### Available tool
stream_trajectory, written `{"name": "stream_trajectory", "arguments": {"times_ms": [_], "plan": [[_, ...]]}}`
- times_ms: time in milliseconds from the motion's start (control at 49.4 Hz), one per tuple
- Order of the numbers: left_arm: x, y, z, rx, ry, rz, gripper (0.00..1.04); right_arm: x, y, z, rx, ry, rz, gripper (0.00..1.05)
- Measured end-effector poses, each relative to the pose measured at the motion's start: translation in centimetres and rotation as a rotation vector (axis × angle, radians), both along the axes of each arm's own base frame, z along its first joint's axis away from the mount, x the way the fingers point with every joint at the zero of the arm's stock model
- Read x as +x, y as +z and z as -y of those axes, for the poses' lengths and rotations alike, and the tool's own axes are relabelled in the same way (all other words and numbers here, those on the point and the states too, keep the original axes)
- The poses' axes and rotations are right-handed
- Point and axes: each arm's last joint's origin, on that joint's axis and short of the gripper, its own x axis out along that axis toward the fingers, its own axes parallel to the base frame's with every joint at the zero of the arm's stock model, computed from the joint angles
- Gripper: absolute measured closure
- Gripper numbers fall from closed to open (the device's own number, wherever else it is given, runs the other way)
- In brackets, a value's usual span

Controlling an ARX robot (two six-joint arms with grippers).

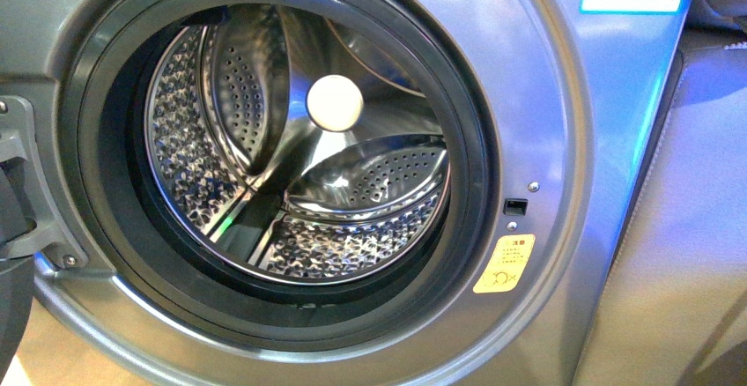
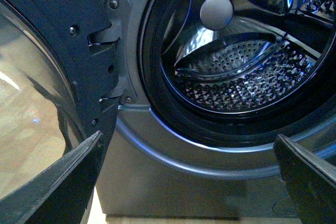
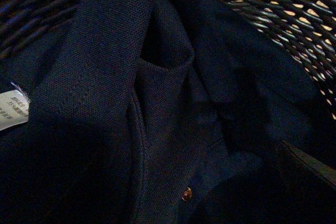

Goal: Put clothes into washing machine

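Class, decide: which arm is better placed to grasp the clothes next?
Right: its wrist camera sits close over the clothes in the basket. The left gripper, open, faces the empty washing machine.

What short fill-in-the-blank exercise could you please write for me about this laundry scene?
1. The washing machine has its door standing ____.
2. Inside it, the steel drum is completely ____.
3. The dark clothes lie in a woven ____.

Missing words: open; empty; basket.
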Motion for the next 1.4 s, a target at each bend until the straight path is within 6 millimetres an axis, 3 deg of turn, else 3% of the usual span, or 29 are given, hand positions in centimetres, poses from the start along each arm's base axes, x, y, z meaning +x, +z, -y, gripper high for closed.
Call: {"name": "stream_trajectory", "arguments": {"times_ms": [1397], "plan": [[0.0, 0.0, 0.0, 0.0, 0.0, 0.0, 0.07, -0.3, -6.4, -0.7, 0.049, 0.013, -0.124, 0.07]]}}
